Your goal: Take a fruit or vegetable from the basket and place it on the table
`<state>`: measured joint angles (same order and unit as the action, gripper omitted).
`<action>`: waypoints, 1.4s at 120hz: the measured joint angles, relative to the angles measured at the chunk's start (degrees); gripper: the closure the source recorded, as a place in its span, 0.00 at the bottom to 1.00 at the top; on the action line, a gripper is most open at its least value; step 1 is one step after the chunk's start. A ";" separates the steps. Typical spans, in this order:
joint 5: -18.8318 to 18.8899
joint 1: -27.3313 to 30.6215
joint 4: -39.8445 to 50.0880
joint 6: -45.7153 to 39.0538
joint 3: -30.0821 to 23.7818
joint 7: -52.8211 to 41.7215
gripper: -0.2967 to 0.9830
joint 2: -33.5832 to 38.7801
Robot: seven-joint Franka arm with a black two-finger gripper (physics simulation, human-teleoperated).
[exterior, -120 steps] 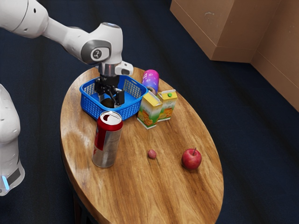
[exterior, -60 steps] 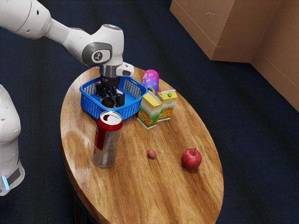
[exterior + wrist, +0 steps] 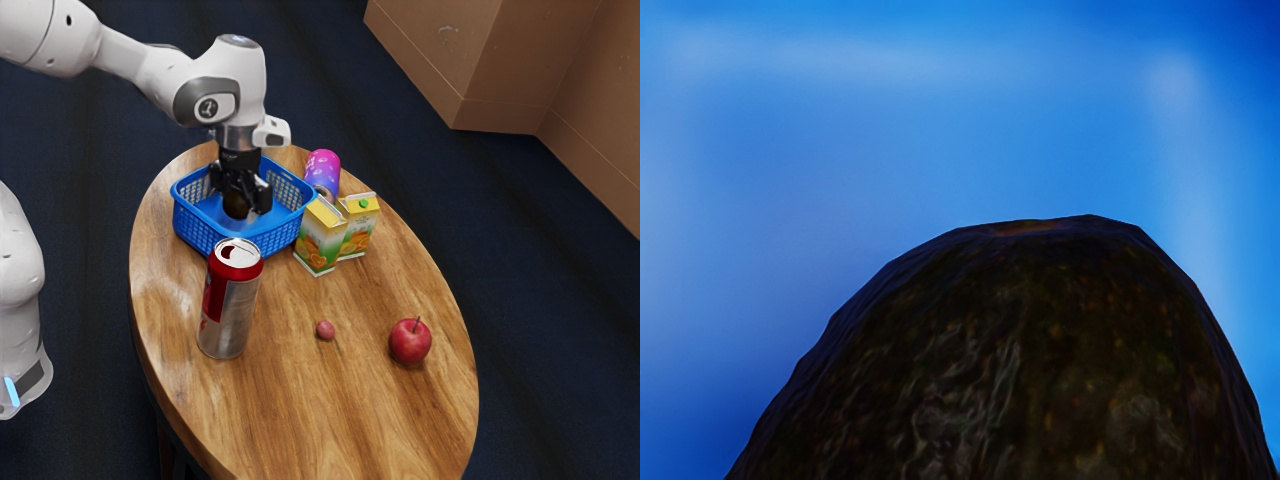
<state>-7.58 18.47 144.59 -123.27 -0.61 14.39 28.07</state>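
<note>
Exterior view: I have my gripper (image 3: 241, 200) at the blue basket (image 3: 195, 228), fingers closed against both sides of a dark, rough-skinned fruit (image 3: 1030, 370).

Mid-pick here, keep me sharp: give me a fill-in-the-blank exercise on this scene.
The plastic basket under the black two-finger gripper, which grips a dark, rough-skinned fruit, is ____.
The round, stemmed apple on the wooden table is ____.
The tall red-and-silver can stands ____, not on its side.
There are ____ yellow-topped juice cartons.
Missing words: blue; red; upright; two.
</note>
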 joint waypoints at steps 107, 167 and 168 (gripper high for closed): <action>3.00 12.49 -4.13 3.54 -4.72 2.21 0.59 8.45; 10.04 22.71 -16.84 3.54 -3.72 0.81 0.59 -7.38; 10.09 22.77 -16.92 3.54 -3.64 0.77 0.59 -7.46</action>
<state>2.52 41.24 127.67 -119.73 -4.25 15.17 20.60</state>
